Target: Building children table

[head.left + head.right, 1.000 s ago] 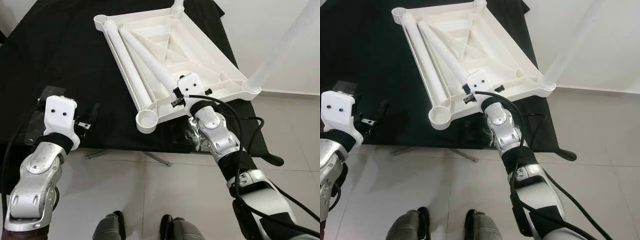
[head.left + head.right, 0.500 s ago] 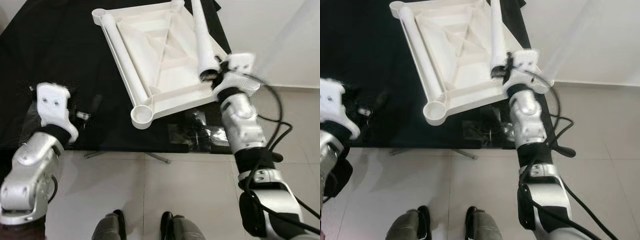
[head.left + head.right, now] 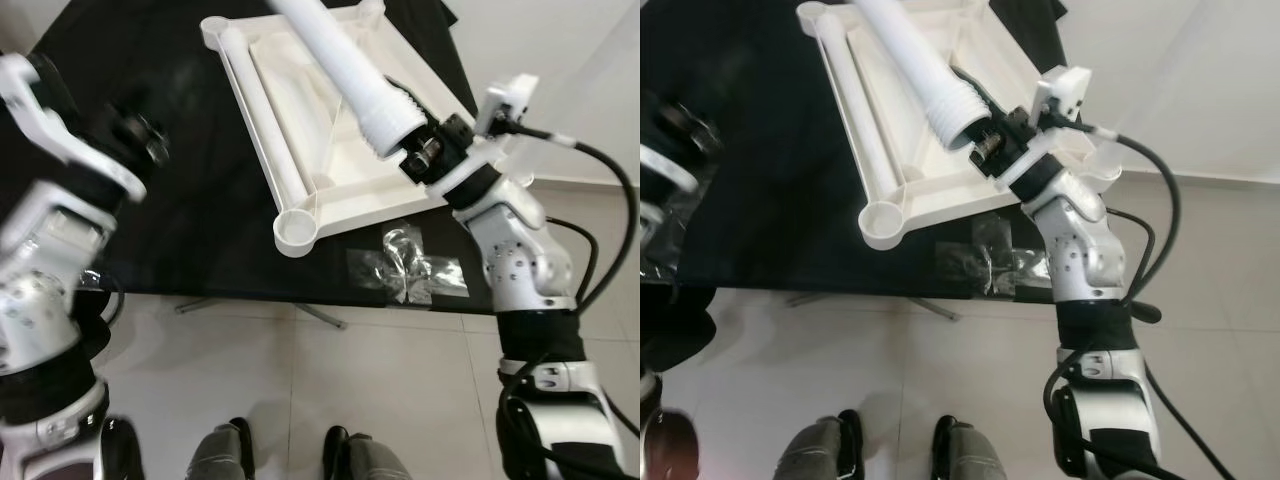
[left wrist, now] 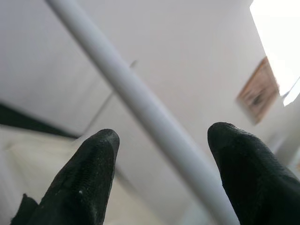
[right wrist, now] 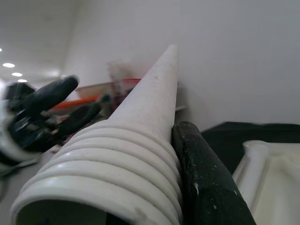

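White ribbed leg (image 3: 355,75) is clamped at its threaded end by the right gripper (image 3: 425,155), raised and tilted above the upturned tabletop (image 3: 330,150) on the black cloth (image 3: 150,220). Left gripper (image 4: 159,154), fingers apart and empty, is lifted at the robot's left, blurred, seemingly well clear of the tabletop.

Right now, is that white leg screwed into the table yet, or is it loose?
Loose. The right gripper holds the table leg in the air, its threaded end bare, above the upturned tabletop.
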Robot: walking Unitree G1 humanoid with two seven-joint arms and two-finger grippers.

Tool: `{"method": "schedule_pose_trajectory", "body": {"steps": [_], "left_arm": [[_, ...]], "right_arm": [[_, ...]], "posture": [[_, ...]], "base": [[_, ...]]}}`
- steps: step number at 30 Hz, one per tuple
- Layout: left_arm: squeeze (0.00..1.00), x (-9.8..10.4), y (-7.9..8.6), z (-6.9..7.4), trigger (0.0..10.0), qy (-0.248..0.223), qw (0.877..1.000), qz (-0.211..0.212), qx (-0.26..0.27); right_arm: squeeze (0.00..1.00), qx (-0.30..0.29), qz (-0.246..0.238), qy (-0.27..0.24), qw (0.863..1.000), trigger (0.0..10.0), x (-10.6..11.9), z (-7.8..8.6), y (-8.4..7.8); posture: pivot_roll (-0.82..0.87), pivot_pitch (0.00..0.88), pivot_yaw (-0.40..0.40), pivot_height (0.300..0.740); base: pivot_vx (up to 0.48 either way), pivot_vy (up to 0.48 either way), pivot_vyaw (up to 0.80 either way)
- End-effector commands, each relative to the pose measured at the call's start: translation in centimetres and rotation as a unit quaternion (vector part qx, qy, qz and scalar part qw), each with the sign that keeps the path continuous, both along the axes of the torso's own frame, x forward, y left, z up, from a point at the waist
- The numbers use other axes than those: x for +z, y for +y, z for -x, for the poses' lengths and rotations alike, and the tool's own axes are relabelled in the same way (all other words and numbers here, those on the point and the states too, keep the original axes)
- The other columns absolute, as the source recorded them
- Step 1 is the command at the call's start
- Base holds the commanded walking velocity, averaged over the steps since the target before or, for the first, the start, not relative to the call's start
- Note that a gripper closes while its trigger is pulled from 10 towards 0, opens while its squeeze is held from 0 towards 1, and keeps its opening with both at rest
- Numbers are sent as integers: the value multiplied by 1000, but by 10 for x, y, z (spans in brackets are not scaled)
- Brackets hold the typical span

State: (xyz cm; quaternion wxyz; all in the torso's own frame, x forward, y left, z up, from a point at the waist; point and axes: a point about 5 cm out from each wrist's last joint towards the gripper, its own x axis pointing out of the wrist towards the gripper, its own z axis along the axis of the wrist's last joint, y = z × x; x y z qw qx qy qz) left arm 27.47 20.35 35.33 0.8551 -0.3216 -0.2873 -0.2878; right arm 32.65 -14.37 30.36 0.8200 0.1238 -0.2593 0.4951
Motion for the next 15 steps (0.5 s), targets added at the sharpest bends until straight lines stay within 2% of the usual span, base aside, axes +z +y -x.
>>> {"method": "schedule_pose_trajectory", "body": {"steps": [1,2,3,4,7,8,12,14,15], "left_arm": [[0,-1,1,1,10000,-2,999,40,-37],[0,2,-1,2,10000,-10,996,55,-66],[0,2,-1,2,10000,-10,996,55,-66],[1000,3,-4,4,10000,-17,993,69,-97],[1000,4,-8,5,10000,-23,989,81,-125],[1000,3,-16,2,10000,-16,980,115,-159],[1000,2,-20,-1,10000,-6,976,133,-172],[1000,0,-23,-1,10000,-2,972,143,-188],[1000,0,-27,1,10000,-3,966,154,-210]], "right_arm": [[0,32,-13,-15,999,10000,5,8,-5],[0,47,-18,-16,999,10000,6,10,-6],[0,47,-18,-16,999,10000,6,10,-6],[0,58,-20,-18,998,10000,7,12,-6],[0,70,-19,-20,997,10000,7,14,-5],[0,109,-12,-26,994,10000,6,22,2],[0,136,-8,-28,990,10000,5,27,5],[0,144,4,-27,989,10000,2,28,10],[0,158,21,-23,987,10000,-2,30,16]], "posture": [[50,208,-75,740],[50,206,-73,740],[50,206,-73,740],[49,204,-71,740],[48,203,-71,740],[50,201,-70,740],[49,201,-69,740],[48,202,-66,740],[47,203,-65,740]], "base": [[0,0,0],[0,0,0],[0,0,0],[0,0,0],[0,0,0],[0,0,0],[0,0,0],[0,0,0],[0,0,0]]}}
